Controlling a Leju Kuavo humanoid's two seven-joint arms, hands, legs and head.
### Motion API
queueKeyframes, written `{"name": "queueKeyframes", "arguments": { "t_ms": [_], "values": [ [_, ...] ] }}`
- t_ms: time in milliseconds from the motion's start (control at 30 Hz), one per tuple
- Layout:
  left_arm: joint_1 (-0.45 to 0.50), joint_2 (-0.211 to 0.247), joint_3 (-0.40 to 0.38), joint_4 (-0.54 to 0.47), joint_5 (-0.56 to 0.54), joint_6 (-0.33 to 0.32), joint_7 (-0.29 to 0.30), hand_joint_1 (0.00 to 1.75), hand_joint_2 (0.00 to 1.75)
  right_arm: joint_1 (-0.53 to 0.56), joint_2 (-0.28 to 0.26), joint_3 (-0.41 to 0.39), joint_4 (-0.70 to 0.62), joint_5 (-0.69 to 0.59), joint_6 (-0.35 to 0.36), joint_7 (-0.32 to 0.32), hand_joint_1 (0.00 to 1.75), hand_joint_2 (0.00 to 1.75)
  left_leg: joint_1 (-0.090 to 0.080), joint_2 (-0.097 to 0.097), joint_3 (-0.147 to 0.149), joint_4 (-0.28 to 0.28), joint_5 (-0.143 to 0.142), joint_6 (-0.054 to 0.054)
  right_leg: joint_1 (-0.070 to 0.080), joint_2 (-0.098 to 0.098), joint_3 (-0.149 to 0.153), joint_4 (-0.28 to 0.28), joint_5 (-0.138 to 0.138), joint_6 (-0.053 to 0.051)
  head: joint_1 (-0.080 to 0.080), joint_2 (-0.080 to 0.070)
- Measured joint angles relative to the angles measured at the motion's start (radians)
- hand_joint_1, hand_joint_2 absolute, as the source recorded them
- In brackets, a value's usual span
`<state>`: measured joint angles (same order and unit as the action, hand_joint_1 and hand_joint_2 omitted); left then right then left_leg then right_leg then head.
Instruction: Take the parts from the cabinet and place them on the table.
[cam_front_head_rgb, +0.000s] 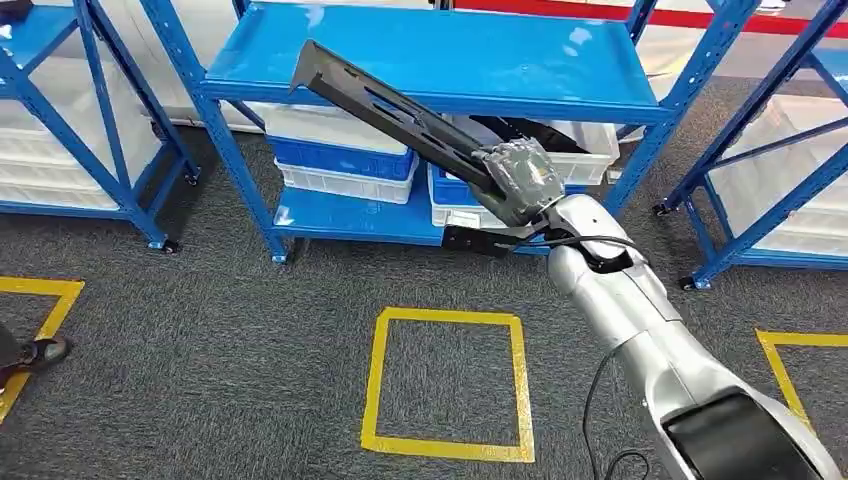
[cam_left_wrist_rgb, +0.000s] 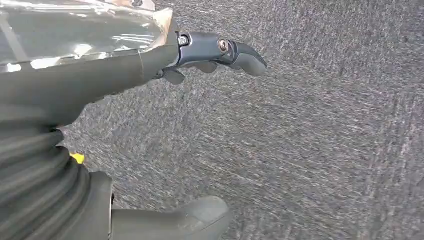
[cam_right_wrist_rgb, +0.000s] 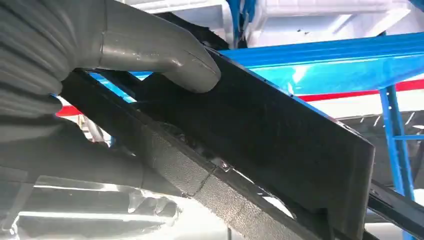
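My right hand (cam_front_head_rgb: 520, 180) grips a long black plastic part (cam_front_head_rgb: 385, 105) near its lower end; the part slants up and to the left across the front of the blue rack's upper shelf (cam_front_head_rgb: 440, 50). In the right wrist view the thumb (cam_right_wrist_rgb: 165, 52) presses on the black part (cam_right_wrist_rgb: 270, 145), with the blue shelf behind it. More black parts lie in a white bin (cam_front_head_rgb: 575, 145) on the lower shelf behind my hand. My left hand (cam_left_wrist_rgb: 200, 55) hangs over grey carpet, fingers apart, holding nothing.
White and blue bins (cam_front_head_rgb: 335, 155) are stacked on the lower shelf. More blue racks (cam_front_head_rgb: 70, 120) stand at the left and right (cam_front_head_rgb: 780, 160). Yellow tape squares (cam_front_head_rgb: 447, 380) mark the grey carpet. A shoe (cam_front_head_rgb: 35, 352) shows at the left edge.
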<state>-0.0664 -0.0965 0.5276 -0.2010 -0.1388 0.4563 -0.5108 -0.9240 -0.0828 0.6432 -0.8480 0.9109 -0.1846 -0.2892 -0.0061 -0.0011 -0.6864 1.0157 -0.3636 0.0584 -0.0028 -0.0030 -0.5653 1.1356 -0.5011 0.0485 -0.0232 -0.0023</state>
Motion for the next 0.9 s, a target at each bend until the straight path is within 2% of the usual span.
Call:
{"name": "queueKeyframes", "arguments": {
  "t_ms": [33,67,133,167,200,233,267,300,333,633,700,733,767,800,833,867,900],
  "values": [
    [0.0,-0.001,0.0,0.0,-0.002,-0.002,0.0,0.0,1.75,0.0,-0.001,-0.003,-0.004,0.002,0.0,0.001,1.75,1.75,-0.003,0.0,-0.007,0.001,0.009,-0.004,0.007,0.0,0.06,-0.089,-0.025,-0.016,0.0,0.0],
    [0.0,-0.002,0.0,0.0,-0.004,-0.003,0.0,0.0,1.75,0.0,-0.001,-0.007,-0.008,0.003,-0.001,0.002,1.75,1.75,-0.005,0.002,-0.013,0.001,0.02,-0.01,0.014,-0.001,0.092,-0.156,-0.043,-0.023,-0.001,0.0],
    [0.0,-0.001,0.0,0.0,-0.005,-0.003,0.0,0.0,1.75,0.001,-0.005,-0.013,-0.009,0.005,-0.002,0.002,1.75,1.75,-0.001,0.003,-0.013,-0.01,0.042,-0.017,0.014,0.002,0.076,-0.146,-0.027,-0.023,-0.001,0.0],
    [0.001,-0.001,0.0,0.0,-0.005,-0.003,0.0,0.0,1.75,0.003,-0.006,-0.014,-0.009,0.006,-0.002,0.002,1.75,1.75,-0.002,0.002,-0.014,-0.014,0.053,-0.024,0.014,0.001,0.071,-0.146,-0.017,-0.031,-0.003,0.0],
    [0.002,0.002,0.001,0.0,-0.005,-0.003,-0.001,0.0,1.75,0.005,-0.007,-0.014,-0.009,0.006,-0.002,0.002,1.75,1.75,0.0,0.0,-0.022,-0.01,0.042,-0.03,-0.013,-0.001,0.073,-0.155,-0.002,-0.043,-0.001,0.0],
    [0.002,0.002,0.0,0.0,-0.005,-0.003,-0.002,0.0,1.75,0.006,-0.006,-0.014,-0.009,0.008,-0.002,0.002,1.75,1.75,0.001,-0.003,-0.032,0.016,-0.01,-0.038,-0.008,-0.002,0.06,-0.154,0.009,-0.049,-0.003,0.0],
    [0.002,0.001,0.0,0.0,-0.005,-0.003,-0.002,0.0,1.75,0.007,-0.006,-0.014,-0.009,0.008,-0.002,0.002,1.75,1.75,0.007,-0.002,-0.044,0.071,-0.072,-0.045,-0.009,-0.003,0.049,-0.152,0.019,-0.059,-0.006,0.0],
    [0.001,0.002,0.0,0.0,-0.005,-0.004,-0.002,0.0,1.75,0.008,-0.006,-0.014,-0.009,0.009,-0.003,0.002,1.75,1.75,0.011,-0.002,-0.062,0.15,-0.131,-0.051,-0.008,-0.003,0.036,-0.152,0.03,-0.061,-0.007,0.0],
    [0.001,0.003,0.0,0.0,-0.006,-0.004,-0.002,0.0,1.75,0.009,-0.006,-0.014,-0.009,0.01,-0.003,0.002,1.75,1.75,0.015,-0.002,-0.08,0.232,-0.174,-0.057,-0.007,-0.003,0.022,-0.151,0.041,-0.06,-0.006,0.0],
    [0.001,0.003,0.0,0.0,-0.006,-0.004,-0.002,0.0,1.75,0.009,-0.006,-0.014,-0.009,0.01,-0.003,0.002,1.75,1.75,0.015,-0.002,-0.081,0.236,-0.176,-0.057,-0.007,-0.003,0.022,-0.151,0.042,-0.059,-0.006,0.0],
    [0.001,0.003,0.0,0.0,-0.006,-0.004,-0.002,0.0,1.75,0.009,-0.006,-0.014,-0.009,0.01,-0.003,0.002,1.75,1.75,0.017,-0.002,-0.086,0.269,-0.185,-0.06,-0.007,-0.003,0.015,-0.15,0.047,-0.058,-0.007,0.0],
    [0.001,0.003,0.0,0.0,-0.007,-0.005,-0.002,0.0,1.75,0.013,-0.007,-0.015,-0.009,0.01,-0.003,0.002,1.75,1.75,0.024,-0.002,-0.076,0.312,-0.165,-0.067,-0.008,-0.003,-0.005,-0.148,0.061,-0.054,-0.007,0.0],
    [0.001,0.003,0.0,0.0,-0.007,-0.006,-0.002,0.0,1.75,0.016,-0.007,-0.015,-0.009,0.011,-0.003,0.002,1.75,1.75,0.035,-0.002,-0.001,0.237,-0.095,-0.074,-0.012,-0.003,-0.03,-0.139,0.073,-0.045,-0.007,0.0],
    [0.0,0.004,0.0,0.0,-0.007,-0.006,-0.002,0.0,1.75,0.016,-0.007,-0.016,-0.009,0.011,-0.003,0.002,1.75,1.75,0.038,-0.001,0.035,0.19,-0.08,-0.077,-0.014,-0.003,-0.036,-0.133,0.076,-0.04,-0.007,0.0],
    [-0.004,0.003,0.0,0.0,-0.009,-0.008,-0.002,0.0,1.75,0.015,-0.009,-0.024,-0.013,0.011,-0.004,0.002,1.75,1.75,0.032,-0.009,0.136,0.033,-0.131,-0.081,-0.01,-0.004,-0.058,-0.121,0.086,-0.025,-0.008,0.0],
    [-0.004,0.004,0.0,0.0,-0.01,-0.009,-0.002,0.0,1.75,0.015,-0.008,-0.025,-0.014,0.011,-0.005,0.003,1.75,1.75,0.03,-0.013,0.135,0.024,-0.132,-0.075,-0.01,-0.005,-0.061,-0.121,0.096,-0.013,-0.004,0.0],
    [-0.003,0.004,0.0,0.0,-0.011,-0.009,-0.002,0.0,1.75,0.019,-0.01,-0.025,-0.014,0.014,-0.011,0.003,1.75,1.75,0.018,-0.012,0.121,0.017,-0.12,-0.056,-0.01,-0.004,-0.07,-0.125,0.115,0.009,-0.005,0.0]
  ]
}}
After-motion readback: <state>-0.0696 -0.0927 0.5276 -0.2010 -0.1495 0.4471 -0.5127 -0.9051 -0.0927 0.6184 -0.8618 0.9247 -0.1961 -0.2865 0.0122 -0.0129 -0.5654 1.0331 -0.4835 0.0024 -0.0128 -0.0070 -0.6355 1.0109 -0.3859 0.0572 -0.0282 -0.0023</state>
